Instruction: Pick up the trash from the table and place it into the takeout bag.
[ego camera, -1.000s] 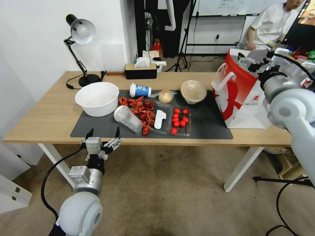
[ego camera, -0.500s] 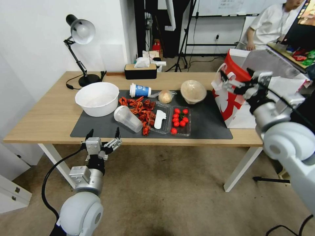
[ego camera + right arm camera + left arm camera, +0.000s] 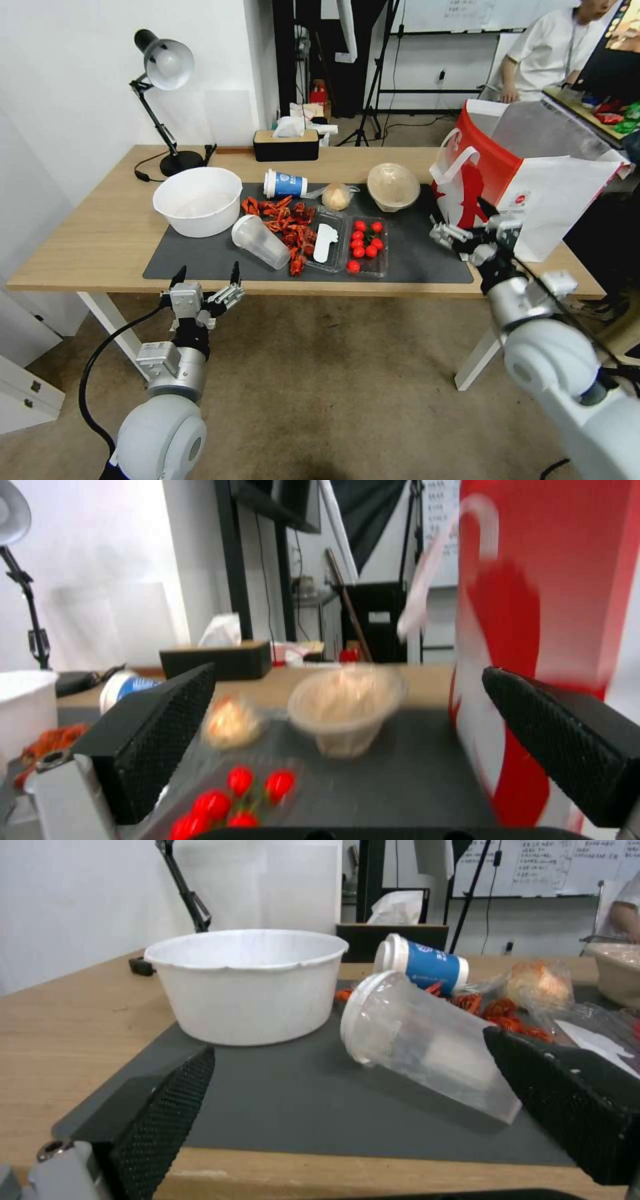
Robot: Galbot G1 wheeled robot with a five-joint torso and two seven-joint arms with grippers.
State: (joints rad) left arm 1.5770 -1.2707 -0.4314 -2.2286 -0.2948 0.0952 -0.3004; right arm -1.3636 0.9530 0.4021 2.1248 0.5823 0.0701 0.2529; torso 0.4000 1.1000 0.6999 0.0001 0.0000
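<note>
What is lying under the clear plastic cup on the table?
The clear plastic cup lies on its side on the dark grey mat. Its closed end reaches the red scraps; whether any lie beneath it is hidden.

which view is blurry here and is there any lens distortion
Right wrist view: smeared, with the bag, lidded bowl and tomatoes all soft-edged. Left wrist view: crisp on the clear cup and white bowl. Head view: sharp, but wide-angle, with the table edges splaying outward.
</note>
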